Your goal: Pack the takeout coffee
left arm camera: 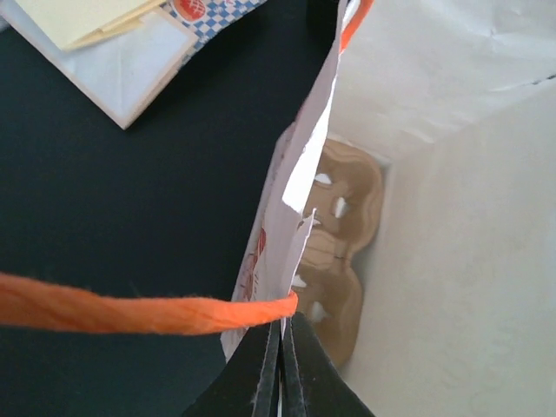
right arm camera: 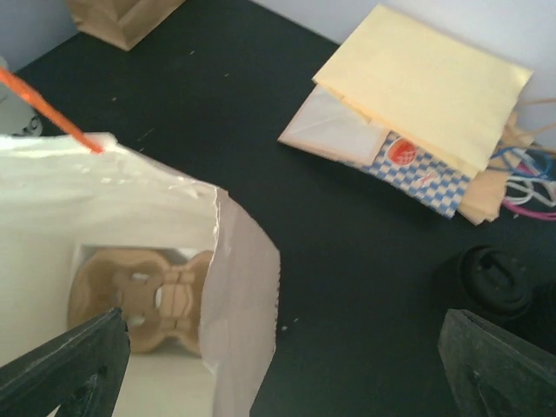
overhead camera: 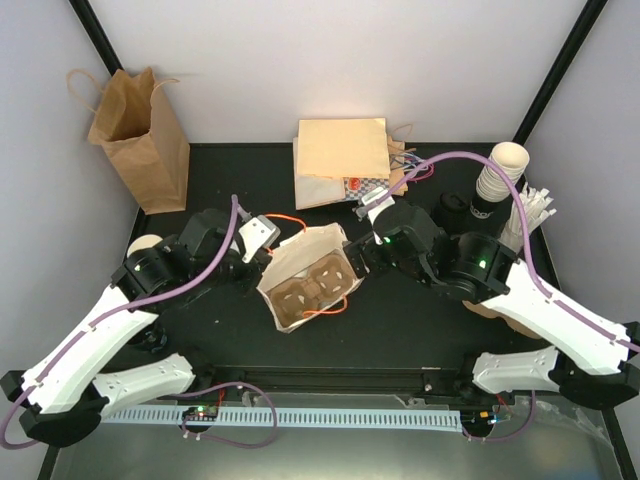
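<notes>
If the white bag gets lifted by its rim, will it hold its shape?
Probably not: the bag is thin paper, its pinched wall creased, so it likely sags. The carrier inside may slide. It looks light.

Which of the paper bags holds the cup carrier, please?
The white orange-handled bag at centre; the brown bag stands back-left, other bags lie folded flat.

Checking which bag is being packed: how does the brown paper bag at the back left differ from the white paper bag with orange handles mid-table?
The brown paper bag has tan handles; the white paper bag, orange ones. The brown bag stands untouched; the left gripper pinches the white bag's rim. The white bag holds a cardboard cup carrier; the brown bag's contents are hidden. Both are open paper bags.
</notes>
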`<action>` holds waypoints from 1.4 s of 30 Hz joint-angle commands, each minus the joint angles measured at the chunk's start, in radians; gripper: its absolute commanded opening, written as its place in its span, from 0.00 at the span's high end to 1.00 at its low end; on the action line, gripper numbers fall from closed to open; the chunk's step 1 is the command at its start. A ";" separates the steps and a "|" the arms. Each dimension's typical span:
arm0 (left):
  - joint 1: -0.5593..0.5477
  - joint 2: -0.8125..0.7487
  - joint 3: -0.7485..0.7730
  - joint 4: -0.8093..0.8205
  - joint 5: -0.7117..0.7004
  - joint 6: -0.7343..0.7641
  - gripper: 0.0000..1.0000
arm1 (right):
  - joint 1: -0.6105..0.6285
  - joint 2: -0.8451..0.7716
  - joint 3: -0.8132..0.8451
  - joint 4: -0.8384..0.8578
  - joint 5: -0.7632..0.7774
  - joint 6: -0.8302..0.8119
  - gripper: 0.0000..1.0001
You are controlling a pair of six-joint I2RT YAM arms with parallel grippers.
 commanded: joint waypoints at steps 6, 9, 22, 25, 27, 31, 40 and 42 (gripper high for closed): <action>-0.007 -0.040 0.035 0.126 -0.135 0.307 0.98 | -0.007 -0.074 -0.152 0.012 -0.158 0.079 0.00; -0.007 -0.054 0.021 0.160 -0.139 0.375 0.98 | -0.007 -0.075 -0.202 0.043 -0.184 0.099 0.00; -0.114 -0.161 -0.219 0.358 -0.215 0.394 0.98 | 0.027 -0.122 -0.482 0.203 -0.268 0.179 0.03; -0.186 -0.183 -0.253 0.383 -0.257 0.396 0.99 | 0.052 -0.133 -0.544 0.217 -0.244 0.197 0.03; -0.239 -0.198 -0.277 0.391 -0.270 0.401 0.99 | 0.070 -0.143 -0.574 0.218 -0.236 0.207 0.03; -0.320 -0.209 -0.292 0.365 -0.274 0.391 0.98 | 0.115 -0.166 -0.617 0.220 -0.232 0.228 0.03; -0.355 -0.187 -0.276 0.316 -0.348 0.330 0.98 | 0.152 -0.214 -0.631 0.204 -0.208 0.257 0.00; -0.354 -0.181 -0.274 0.325 -0.374 0.300 0.99 | 0.152 -0.225 -0.604 0.194 -0.171 0.255 0.00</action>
